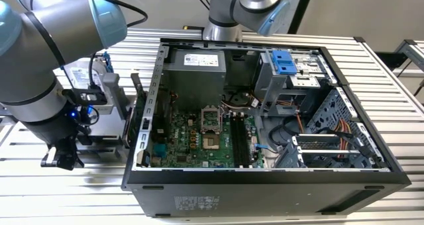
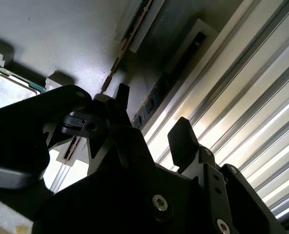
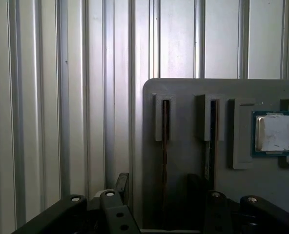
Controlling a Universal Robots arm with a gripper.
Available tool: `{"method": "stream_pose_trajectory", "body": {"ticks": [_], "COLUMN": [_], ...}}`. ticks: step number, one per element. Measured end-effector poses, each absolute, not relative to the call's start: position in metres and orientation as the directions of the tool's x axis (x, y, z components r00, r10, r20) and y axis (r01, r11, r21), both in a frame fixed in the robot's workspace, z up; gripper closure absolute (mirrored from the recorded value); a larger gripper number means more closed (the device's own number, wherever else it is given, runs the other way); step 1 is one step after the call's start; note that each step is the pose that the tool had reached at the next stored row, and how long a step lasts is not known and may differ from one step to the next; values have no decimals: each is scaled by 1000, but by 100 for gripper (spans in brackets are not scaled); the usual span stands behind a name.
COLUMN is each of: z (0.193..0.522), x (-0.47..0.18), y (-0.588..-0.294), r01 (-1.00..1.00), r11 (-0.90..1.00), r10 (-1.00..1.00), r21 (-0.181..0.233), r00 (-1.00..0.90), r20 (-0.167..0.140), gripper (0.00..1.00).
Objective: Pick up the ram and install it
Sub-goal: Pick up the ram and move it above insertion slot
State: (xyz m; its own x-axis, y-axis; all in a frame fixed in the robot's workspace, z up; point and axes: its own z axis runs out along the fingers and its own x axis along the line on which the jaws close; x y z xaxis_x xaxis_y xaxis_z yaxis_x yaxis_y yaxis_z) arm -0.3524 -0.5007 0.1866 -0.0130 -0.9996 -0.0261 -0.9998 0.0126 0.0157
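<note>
Tool (image 3: 159, 181) jaws apart, flanking thin edge-on ram (image 3: 165, 127) slotted in matte grey holder (image 3: 183, 90) on ribbed metal table (image 3: 61, 97).

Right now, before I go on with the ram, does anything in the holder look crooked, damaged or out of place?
Nothing stands out. In the first wrist view the ram stands straight, edge-on, in its slot of the grey holder, a second stick stands likewise beside it, and the processor chip sits square in its recess.

Thin ram (image 3: 165, 131), on edge, in grey holder (image 3: 183, 92)
</note>
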Motion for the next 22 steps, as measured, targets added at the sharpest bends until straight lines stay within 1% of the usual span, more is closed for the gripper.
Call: {"method": "stream_pose_trajectory", "body": {"ticks": [7, 8, 22], "z": [186, 186, 186], "x": [-352, -352, -352], "y": [-501, -501, -501], "r01": [-1000, -1000, -1000], "r11": [13, 13, 13], "r10": [-1000, -1000, -1000], "r21": [16, 16, 16], "r00": [-13, -13, -13], "r20": [-26, -26, -26], "gripper": [0, 100, 100]}}
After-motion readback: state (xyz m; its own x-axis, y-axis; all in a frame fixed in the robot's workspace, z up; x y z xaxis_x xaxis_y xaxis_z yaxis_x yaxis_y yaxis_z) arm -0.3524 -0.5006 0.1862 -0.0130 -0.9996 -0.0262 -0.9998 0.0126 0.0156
